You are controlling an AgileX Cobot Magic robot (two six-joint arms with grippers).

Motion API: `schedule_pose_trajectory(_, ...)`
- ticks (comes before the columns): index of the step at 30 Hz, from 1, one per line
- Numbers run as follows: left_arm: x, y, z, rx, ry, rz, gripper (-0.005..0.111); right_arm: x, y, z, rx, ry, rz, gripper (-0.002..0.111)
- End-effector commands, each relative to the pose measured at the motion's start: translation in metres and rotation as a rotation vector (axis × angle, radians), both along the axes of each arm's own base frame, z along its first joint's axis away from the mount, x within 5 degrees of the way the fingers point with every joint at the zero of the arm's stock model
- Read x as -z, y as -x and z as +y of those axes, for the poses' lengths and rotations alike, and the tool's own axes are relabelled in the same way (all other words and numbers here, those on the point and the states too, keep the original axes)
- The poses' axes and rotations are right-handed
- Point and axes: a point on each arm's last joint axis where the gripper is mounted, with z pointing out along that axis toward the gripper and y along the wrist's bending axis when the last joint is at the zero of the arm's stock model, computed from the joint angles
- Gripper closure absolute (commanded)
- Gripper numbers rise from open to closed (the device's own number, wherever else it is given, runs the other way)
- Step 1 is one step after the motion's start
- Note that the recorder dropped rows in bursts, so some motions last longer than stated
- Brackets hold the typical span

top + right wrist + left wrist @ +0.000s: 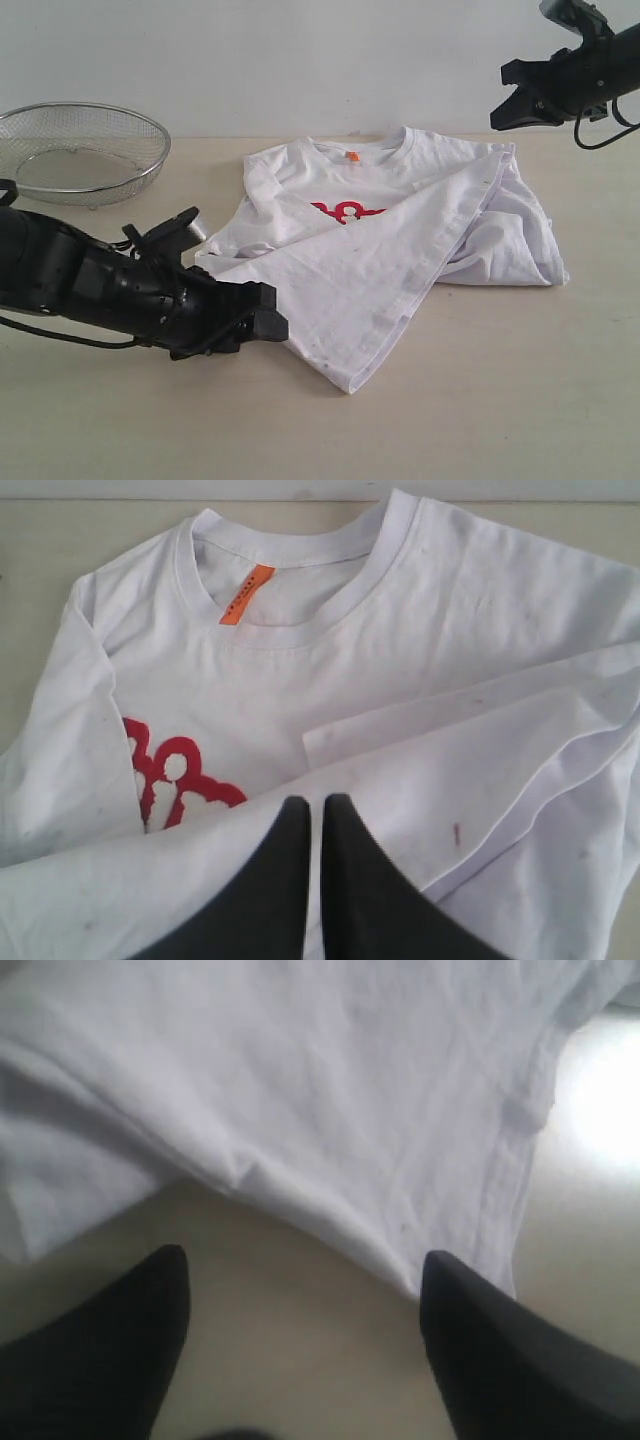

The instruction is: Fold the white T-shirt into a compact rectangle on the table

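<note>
The white T-shirt [400, 230] lies on the table [500, 400], its lower part folded diagonally across the chest and half hiding the red lettering [345, 211]. The orange neck tag [352, 156] shows at the collar. My left gripper [275, 322] rests low at the shirt's near left edge. In the left wrist view it [305, 1257] stands open, with bare table between its fingers and the shirt's hem [500, 1180] just beyond the tips. My right gripper [497, 118] hangs raised past the shirt's far right corner. The right wrist view shows it [315, 802] shut and empty, above the shirt [450, 630].
A round wire-mesh basket [80, 150] stands at the back left of the table. The shirt's right side is bunched in loose folds [510, 250]. A pale wall rises behind the table's far edge.
</note>
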Motion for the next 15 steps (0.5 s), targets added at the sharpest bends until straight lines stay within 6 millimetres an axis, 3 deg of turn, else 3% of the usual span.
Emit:
schedule_pose_trajectory(1, 0.005, -0.009, -0.001, -0.025, -0.017, -0.004, 0.044, -0.010, 0.002, 0.000, -0.012, 0.008, -0.019, 0.108)
schedule_pose_trajectory(9, 0.022, -0.014, -0.027, 0.092, 0.190, 0.102, 0.044, -0.011, 0.002, 0.000, -0.013, 0.012, -0.024, 0.108)
schedule_pose_trajectory(15, 0.024, -0.012, -0.029, 0.121, 0.204, 0.107, 0.052, -0.019, 0.003, 0.001, -0.017, 0.024, -0.048, 0.108)
